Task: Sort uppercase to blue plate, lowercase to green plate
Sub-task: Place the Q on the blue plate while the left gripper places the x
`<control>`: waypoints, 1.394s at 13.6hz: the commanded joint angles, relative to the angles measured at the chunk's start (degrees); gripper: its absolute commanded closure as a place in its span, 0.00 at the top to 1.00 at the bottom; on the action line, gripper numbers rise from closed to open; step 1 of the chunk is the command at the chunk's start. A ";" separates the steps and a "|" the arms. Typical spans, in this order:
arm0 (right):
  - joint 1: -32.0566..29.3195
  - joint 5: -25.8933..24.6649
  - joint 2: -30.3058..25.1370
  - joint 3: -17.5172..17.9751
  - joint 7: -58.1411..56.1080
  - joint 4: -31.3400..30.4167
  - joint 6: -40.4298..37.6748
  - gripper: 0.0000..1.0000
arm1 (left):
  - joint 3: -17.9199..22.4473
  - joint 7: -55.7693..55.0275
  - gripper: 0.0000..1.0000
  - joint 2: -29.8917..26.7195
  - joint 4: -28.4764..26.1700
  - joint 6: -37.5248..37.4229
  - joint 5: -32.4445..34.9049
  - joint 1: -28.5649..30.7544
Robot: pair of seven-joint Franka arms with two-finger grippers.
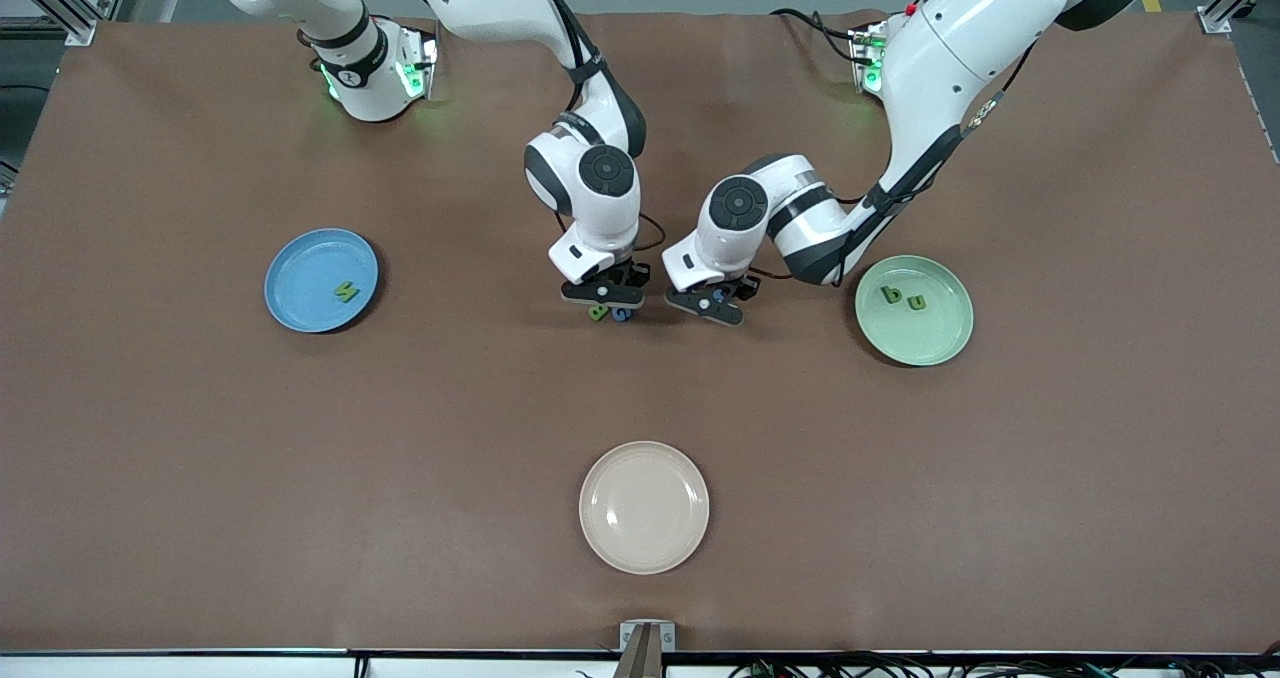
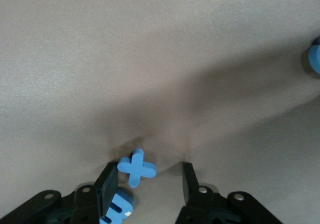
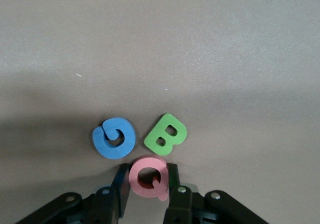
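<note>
Pink Q [image 3: 148, 176] at table centre, pinched between right gripper [image 3: 148, 184] fingers; your next move: open, letting it go about where it is; blue plate [image 1: 295, 298] at nine o'clock. Left gripper [image 2: 145, 181] spread around blue x [image 2: 136, 167]; green plate [image 1: 940, 338] at three o'clock.

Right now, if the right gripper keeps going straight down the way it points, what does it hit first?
The pink Q. The right gripper points down at the table, with the Q between its fingers, which look closed against it. Under the Q is bare tabletop; how much gap is left there is unclear.
</note>
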 commanded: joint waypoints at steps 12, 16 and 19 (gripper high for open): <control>-7.73 -9.62 -14.65 -4.62 -24.10 -5.80 -28.61 0.00 | 0.57 -10.93 0.16 0.28 1.18 -0.88 3.71 0.44; -11.32 -13.16 -19.69 -9.11 -34.05 -13.82 -31.84 0.00 | -0.91 -10.40 0.14 -5.33 1.00 -3.77 3.01 3.95; -16.16 -13.42 -19.24 -9.20 -39.75 -15.13 -36.34 0.00 | -3.11 -10.05 0.12 -9.03 -1.36 -5.97 3.01 9.31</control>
